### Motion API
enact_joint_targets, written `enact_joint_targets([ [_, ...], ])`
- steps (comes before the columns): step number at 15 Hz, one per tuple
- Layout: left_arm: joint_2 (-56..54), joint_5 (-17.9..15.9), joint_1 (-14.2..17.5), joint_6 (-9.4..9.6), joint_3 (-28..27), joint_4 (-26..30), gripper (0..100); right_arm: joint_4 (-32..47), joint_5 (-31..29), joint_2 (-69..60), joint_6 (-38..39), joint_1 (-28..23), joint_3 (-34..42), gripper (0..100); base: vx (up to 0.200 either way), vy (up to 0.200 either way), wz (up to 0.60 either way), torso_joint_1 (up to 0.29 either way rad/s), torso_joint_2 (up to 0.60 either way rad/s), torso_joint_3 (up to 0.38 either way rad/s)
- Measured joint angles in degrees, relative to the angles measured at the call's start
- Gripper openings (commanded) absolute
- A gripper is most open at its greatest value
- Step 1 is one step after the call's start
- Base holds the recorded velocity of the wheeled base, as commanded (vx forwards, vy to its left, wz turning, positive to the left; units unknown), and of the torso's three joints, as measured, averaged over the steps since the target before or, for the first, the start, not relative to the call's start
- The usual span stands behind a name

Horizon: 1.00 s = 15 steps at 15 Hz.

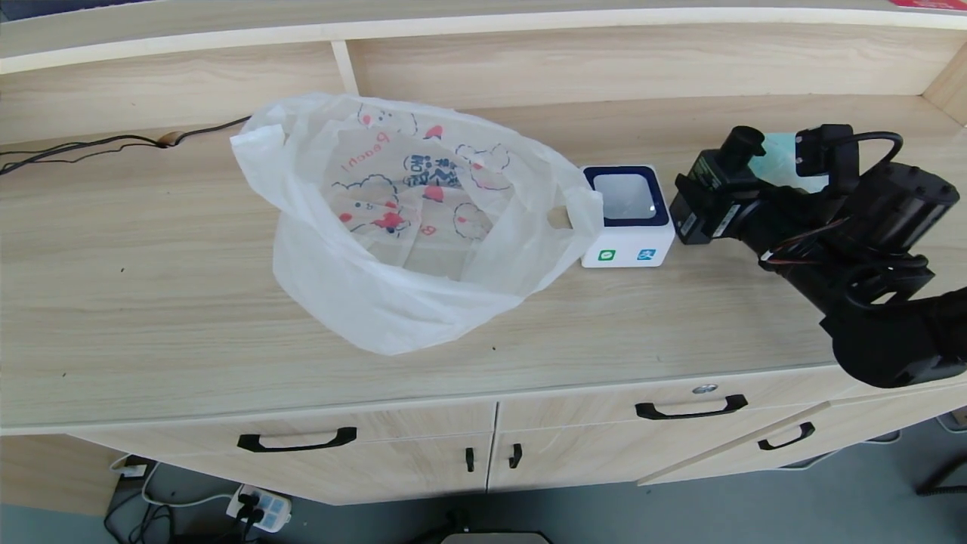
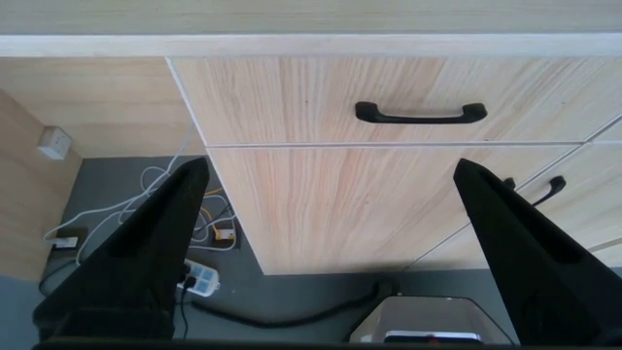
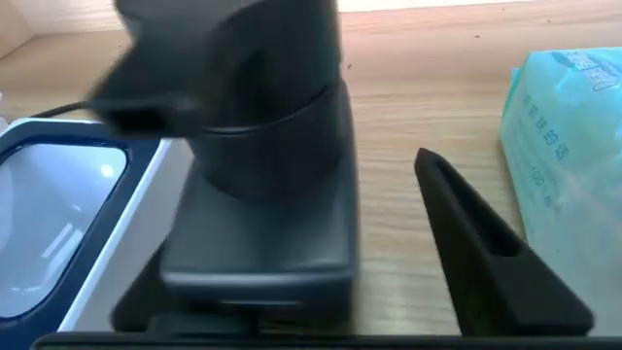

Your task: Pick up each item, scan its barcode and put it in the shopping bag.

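While left gripper (image 2: pixel 330 167) hangs wide open, right gripper (image 1: pixel 710 200) sits right of scanner (image 1: pixel 627 240) | grip blurred, cannot tell | shopping bag (image 1: pixel 378 302) left of scanner

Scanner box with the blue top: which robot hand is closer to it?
Right. The right gripper is above the countertop, just beside the scanner box. The left gripper hangs open below the countertop, facing the drawers.
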<state>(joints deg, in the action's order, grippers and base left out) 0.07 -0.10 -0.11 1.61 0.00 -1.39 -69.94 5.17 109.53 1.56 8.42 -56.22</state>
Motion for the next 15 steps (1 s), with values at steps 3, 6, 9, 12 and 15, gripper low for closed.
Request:
enact_joint_targets([
  [3, 0.02, 0.00, 0.00, -0.02, 0.00, 0.00, 100, -0.07, 0.05, 1.07, 0.71, -0.11, -1.29, 0, 0.000, 0.000, 0.00, 0.000, 0.00, 0.000],
  [6, 0.00, 0.00, 0.00, -0.20, 0.00, 0.00, 100, -0.43, -0.16, 1.38, 0.65, 0.09, -1.66, 0, 0.000, 0.000, 0.00, 0.000, 0.00, 0.000],
  [9, 0.02, 0.00, 0.00, -0.20, 0.00, 0.02, 100, -2.97, 0.07, 1.16, 2.51, 1.80, -1.27, 0, 0.000, 0.000, 0.00, 0.000, 0.00, 0.000],
  [12, 0.02, 0.00, 0.00, -0.20, 0.00, 0.24, 100, -5.69, -0.09, -1.93, 5.66, 5.24, 1.46, 0, 0.000, 0.000, 0.00, 0.000, 0.00, 0.000],
  [15, 0.00, 0.00, 0.04, -0.22, 0.00, 0.27, 100, -5.47, -1.45, -9.05, 7.91, 11.20, 6.69, 0, 0.000, 0.000, 0.00, 0.000, 0.00, 0.000],
])
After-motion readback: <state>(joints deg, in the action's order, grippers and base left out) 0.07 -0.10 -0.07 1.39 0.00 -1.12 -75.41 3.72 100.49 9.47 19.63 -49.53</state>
